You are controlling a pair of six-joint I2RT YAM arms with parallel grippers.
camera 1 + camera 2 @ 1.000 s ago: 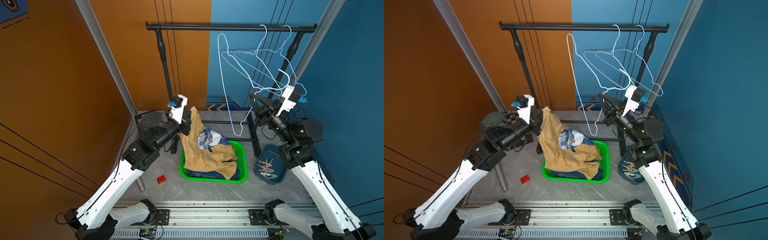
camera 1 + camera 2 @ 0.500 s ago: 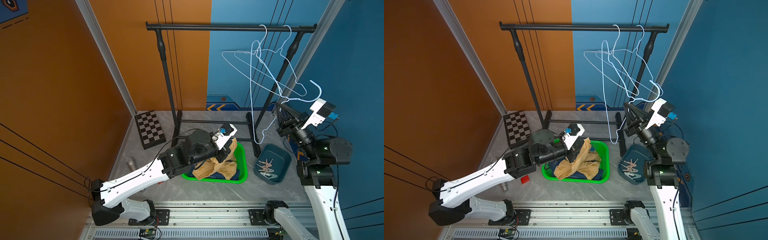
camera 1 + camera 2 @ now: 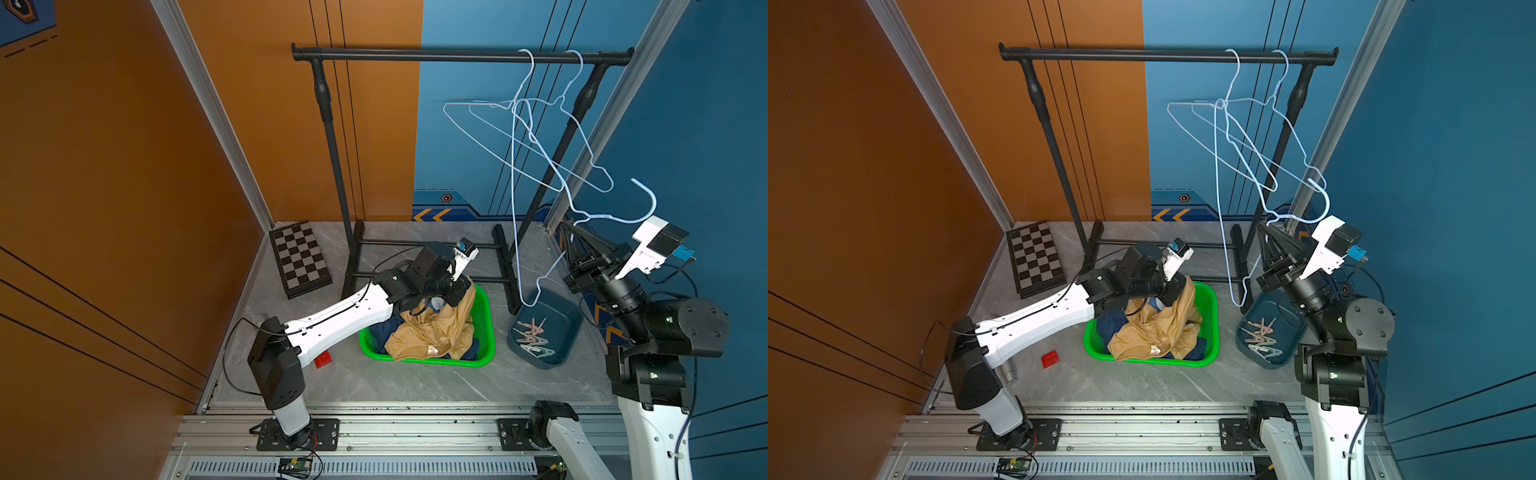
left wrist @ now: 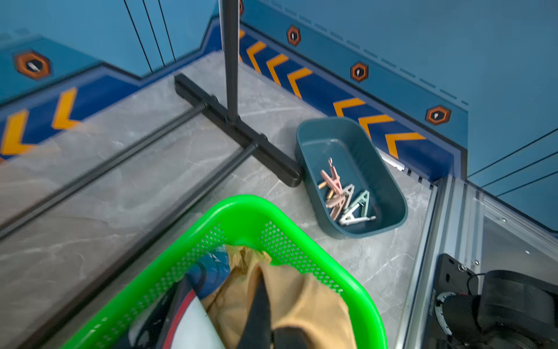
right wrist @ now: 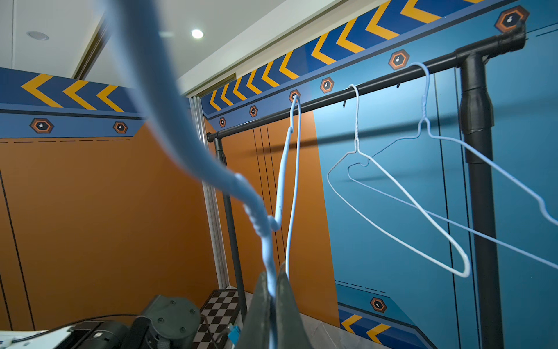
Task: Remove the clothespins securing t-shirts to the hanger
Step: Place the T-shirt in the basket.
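All the clothespins (image 3: 534,336) sit in the teal bin (image 3: 569,307), job looks basically done. The t-shirts (image 3: 432,332) are heaped in the green basket (image 3: 487,332), with the left pincer (image 4: 262,320) clamped on the tan shirt (image 4: 302,305), probably to drop it in. The right pincer (image 5: 273,299) pinches the bare blue hanger (image 5: 256,211) by its neck, off the rail, likely to rehang it.

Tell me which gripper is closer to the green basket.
Left. The left gripper is over the green basket, gripping the yellow t-shirt; the right gripper is raised well aside, holding a hanger.
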